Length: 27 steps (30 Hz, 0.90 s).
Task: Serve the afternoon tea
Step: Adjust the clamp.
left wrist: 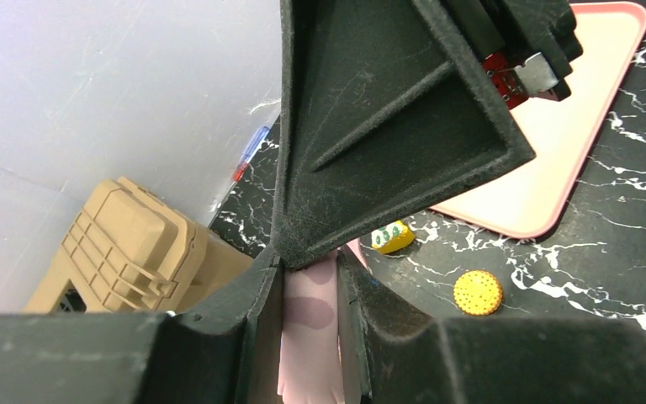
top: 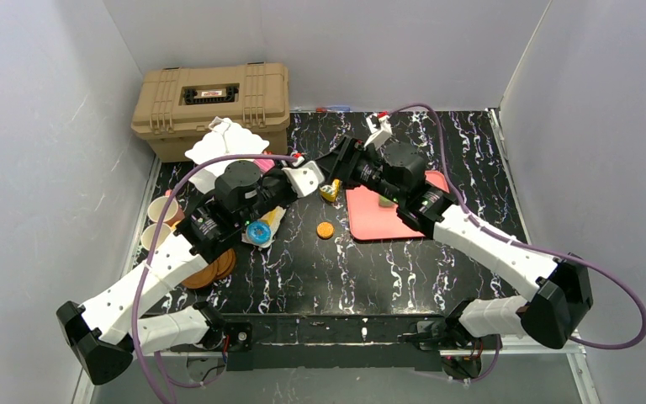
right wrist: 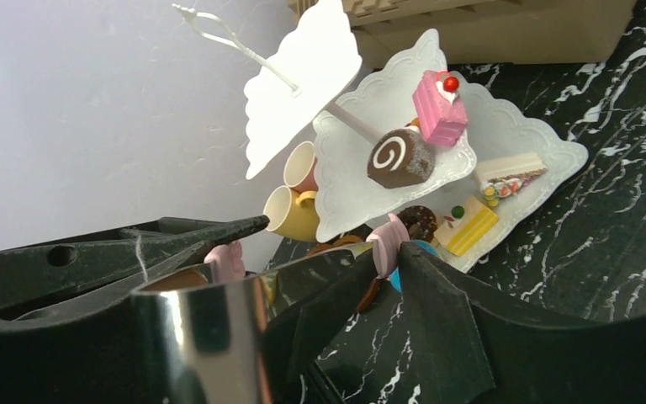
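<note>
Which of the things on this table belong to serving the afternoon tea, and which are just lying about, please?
Tea things: tiered stand, yellow cup, pink cup, brown saucers, pink tray, round biscuit, yellow pastry, pink pastry in the left gripper.

Lying about: tan case, pen.

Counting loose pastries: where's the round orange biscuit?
Top view: the biscuit lies on the table just left of the pink tray, the yellow pastry just beyond it.
</note>
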Available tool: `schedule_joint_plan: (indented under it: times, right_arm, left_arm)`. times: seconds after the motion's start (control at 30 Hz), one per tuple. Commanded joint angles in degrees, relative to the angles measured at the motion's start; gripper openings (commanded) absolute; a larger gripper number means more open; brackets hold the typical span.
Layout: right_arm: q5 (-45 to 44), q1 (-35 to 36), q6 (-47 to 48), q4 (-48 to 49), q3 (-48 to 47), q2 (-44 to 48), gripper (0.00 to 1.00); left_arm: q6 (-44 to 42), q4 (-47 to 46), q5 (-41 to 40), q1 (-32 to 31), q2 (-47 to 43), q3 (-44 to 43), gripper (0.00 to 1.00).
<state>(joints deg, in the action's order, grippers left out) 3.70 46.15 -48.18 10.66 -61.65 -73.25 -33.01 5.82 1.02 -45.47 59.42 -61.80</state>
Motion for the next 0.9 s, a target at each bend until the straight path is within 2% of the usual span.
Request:
schedule_joint_plan:
  times: [0.0,0.1,0.13,0.17,0.27,0.4,0.5,0.53,0.67,0.87]
  right_arm:
    - [4.4,0.27,-0.95,1.9,-4.58,-2.92,0.83]
    - [4.31,0.12,-1.1,1.5,-5.06,-3.0,0.74]
    - [3.97,0.09,-1.02,1.36,-5.0,-2.83,0.72]
    - [3.65,0.01,-0.97,1.24,-4.91,-2.59,0.68]
    - [2.41,-0.18,-0.64,0.76,-4.65,-1.58,0.6]
    - [0.64,-0.27,0.94,-0.48,-4.61,-0.44,0.55]
    - [-0.59,-0.34,2.51,-1.6,-4.66,0.04,0.55]
    - [-1.14,-0.36,3.63,-2.33,-4.81,0.04,0.55]
    - [-6.4,-0.36,11.06,-7.09,-5.75,-0.22,0.6]
    - [-15.25,-0.35,24.15,-8.86,-4.12,-1.95,0.64]
  left_arm:
    - [-0.47,-1.51,3.69,-0.21,-1.41,-1.17,0.0]
    - [-0.14,-0.79,4.64,-0.15,-1.55,-1.22,0.0]
    - [0.02,-0.47,5.07,-0.12,-1.72,-1.22,0.05]
    - [0.15,-0.27,5.55,-0.22,-1.82,-1.09,0.12]
    - [0.6,0.36,6.26,-0.21,-1.94,-1.11,0.44]
    - [1.75,1.1,6.9,-0.15,-2.02,-1.49,0.68]
    - [2.52,1.65,7.94,-0.14,-2.48,-1.74,0.93]
    - [2.67,2.06,8.29,-0.22,-2.65,-1.89,0.98]
    - [4.13,5.94,8.0,-0.15,-3.6,-3.45,0.98]
    - [9.09,15.33,2.01,0.37,-4.31,-10.19,0.98]
